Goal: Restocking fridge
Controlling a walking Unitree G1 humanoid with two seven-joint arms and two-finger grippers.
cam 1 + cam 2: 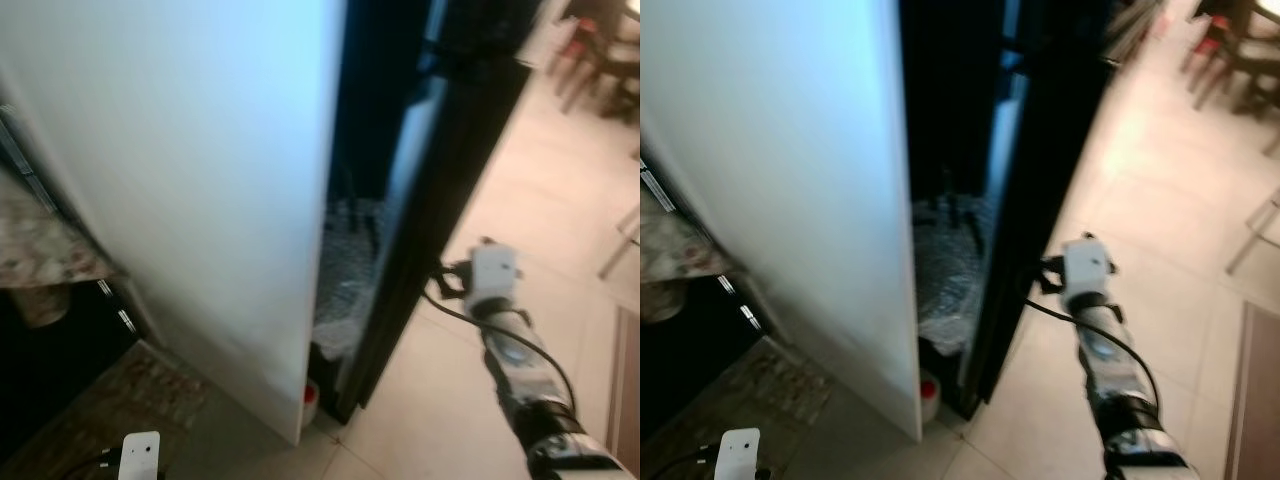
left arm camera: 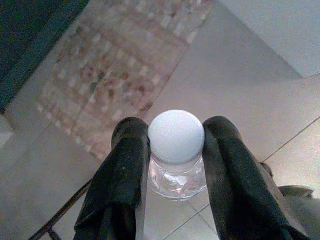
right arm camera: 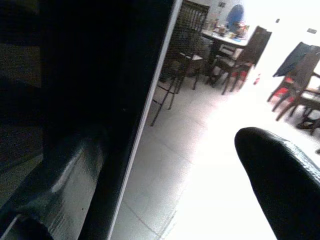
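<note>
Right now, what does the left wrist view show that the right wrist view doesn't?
The left wrist view shows the left gripper shut on a clear bottle with a white cap, held over a patterned rug.

The right wrist view shows the dark fridge door close beside one finger of the right gripper, plus a dining table and chairs farther off.

Both show the pale tiled floor.
</note>
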